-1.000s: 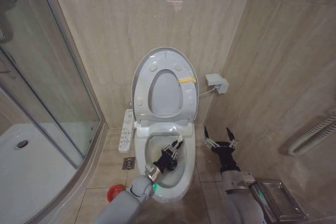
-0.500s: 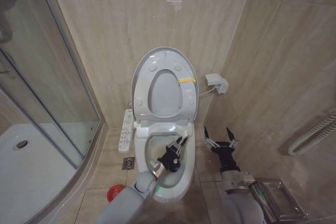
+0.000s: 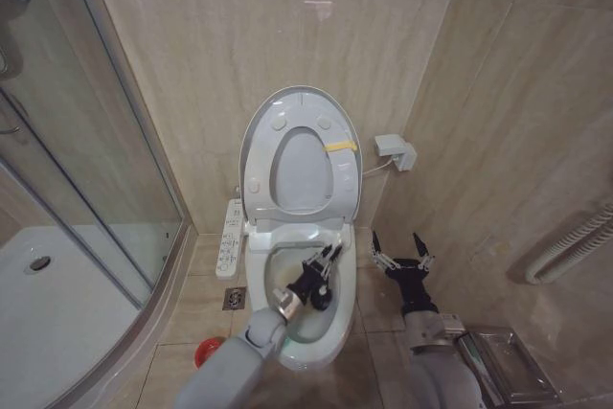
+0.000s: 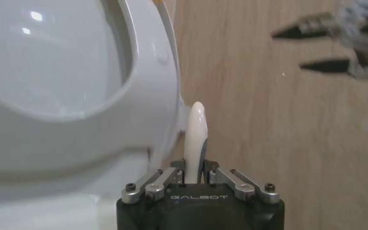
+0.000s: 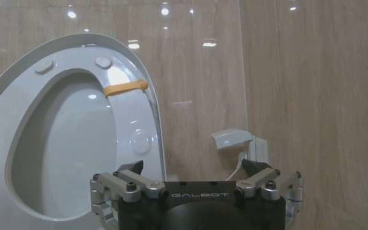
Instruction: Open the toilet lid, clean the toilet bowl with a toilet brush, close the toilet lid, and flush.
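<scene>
toilet lid [image 3: 257,141]: 1 | toilet bowl [image 3: 337,318]: 1 | toilet brush [image 4: 195,136]: 1 | grippers: 2

The beige tiled floor [image 3: 196,304] carries the pedestal of the toilet bowl [image 3: 311,347]. A square drain [image 3: 235,298] sits beside its left, and a red holder [image 3: 205,352] stands nearer the robot.

I see a glass shower screen [image 3: 91,141] along the left, with a white shower tray [image 3: 57,304] and its drain [image 3: 39,262] behind it. A white control panel [image 3: 230,238] with buttons sits at the left side of the toilet. A floor drain [image 3: 235,298] lies in the tiled floor near it. A white wall box [image 3: 395,150] with a cable is mounted on the right wall. A ribbed hose [image 3: 575,241] runs at the far right above a metal tray [image 3: 512,366].
</scene>
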`<state>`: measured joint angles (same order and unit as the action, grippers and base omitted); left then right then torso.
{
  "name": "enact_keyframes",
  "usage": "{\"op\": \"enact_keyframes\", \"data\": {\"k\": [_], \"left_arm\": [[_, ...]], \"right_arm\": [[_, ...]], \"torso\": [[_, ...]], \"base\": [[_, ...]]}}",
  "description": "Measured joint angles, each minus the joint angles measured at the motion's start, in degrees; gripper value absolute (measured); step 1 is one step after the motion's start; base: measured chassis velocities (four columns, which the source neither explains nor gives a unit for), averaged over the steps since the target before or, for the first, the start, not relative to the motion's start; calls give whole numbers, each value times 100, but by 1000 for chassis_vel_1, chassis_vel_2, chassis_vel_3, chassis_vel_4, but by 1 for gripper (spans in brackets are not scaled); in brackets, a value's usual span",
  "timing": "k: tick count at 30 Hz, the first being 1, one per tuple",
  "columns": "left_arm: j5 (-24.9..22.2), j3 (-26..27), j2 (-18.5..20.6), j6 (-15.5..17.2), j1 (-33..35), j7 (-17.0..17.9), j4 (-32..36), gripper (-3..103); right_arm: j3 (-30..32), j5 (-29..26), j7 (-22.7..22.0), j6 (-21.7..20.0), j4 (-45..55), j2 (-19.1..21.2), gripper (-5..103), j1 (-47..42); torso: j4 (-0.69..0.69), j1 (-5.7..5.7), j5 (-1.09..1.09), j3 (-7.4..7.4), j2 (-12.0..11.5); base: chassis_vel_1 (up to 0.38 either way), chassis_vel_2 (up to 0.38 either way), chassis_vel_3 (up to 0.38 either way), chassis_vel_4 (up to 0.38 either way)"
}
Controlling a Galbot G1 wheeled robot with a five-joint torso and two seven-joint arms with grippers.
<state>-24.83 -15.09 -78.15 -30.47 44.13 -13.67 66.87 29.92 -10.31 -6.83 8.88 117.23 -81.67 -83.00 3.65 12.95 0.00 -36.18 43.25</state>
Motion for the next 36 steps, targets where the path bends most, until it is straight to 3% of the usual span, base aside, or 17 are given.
{"op": "enact_keyframes", "data": {"k": [13, 22, 28, 36], "left_arm": [[-70, 57, -47, 68, -181, -6, 116, 19], [35, -64, -41, -87, -21, -71, -204, 19], [-51, -7, -40, 72, -137, -36, 165, 19], [68, -38, -89, -87, -37, -71, -307, 19]], "right_arm": [[0, 0, 0, 0, 0, 0, 100, 0], [0, 0, 0, 0, 0, 0, 100, 0], [0, 0, 0, 0, 0, 0, 100, 0], [0, 0, 0, 0, 0, 0, 100, 0]], "torso": [[3, 0, 0, 0, 0], [0, -1, 0, 1, 0], [4, 0, 0, 0, 0], [1, -1, 0, 1, 1]], "base": [[0, 0, 0, 0], [0, 0, 0, 0], [0, 0, 0, 0], [0, 0, 0, 0]]}}
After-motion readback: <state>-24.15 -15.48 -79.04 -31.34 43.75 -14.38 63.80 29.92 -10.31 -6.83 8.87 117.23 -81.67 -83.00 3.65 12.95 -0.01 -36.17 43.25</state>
